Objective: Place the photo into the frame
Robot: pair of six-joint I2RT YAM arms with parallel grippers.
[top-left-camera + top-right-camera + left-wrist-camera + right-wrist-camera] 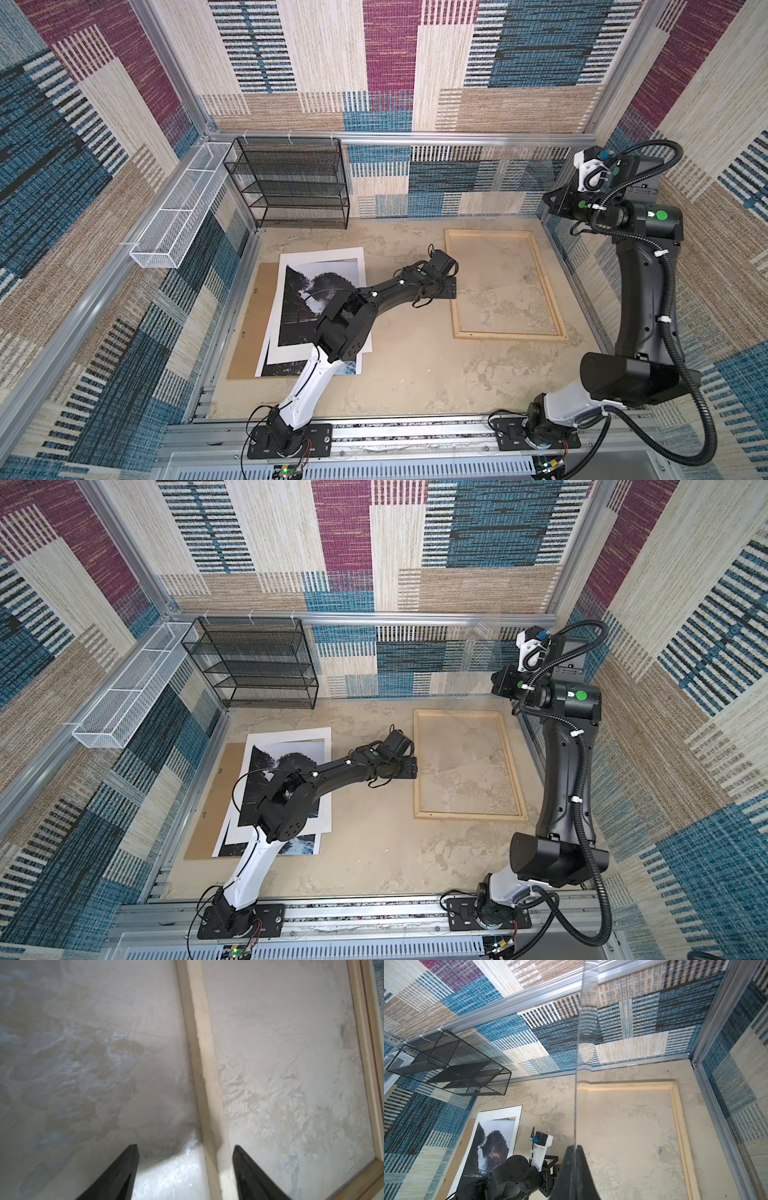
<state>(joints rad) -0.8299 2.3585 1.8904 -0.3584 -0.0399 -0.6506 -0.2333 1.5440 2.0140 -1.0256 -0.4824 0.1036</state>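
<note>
Left gripper [185, 1147] – spread astride frame [204, 1064] edge

Left fingers [116, 1176] apart (arm [399, 291] low), right fingers [564, 1174] pinched, raised

Photo [297, 316] (waterfall print) lies flat, apart from pale wooden frame [511, 336].

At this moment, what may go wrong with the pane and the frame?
1. The right gripper pinches the clear pane near one edge only, so it may slip or swing.
2. The left gripper straddles a bar of the frame; closing may drag the frame askew.
</note>
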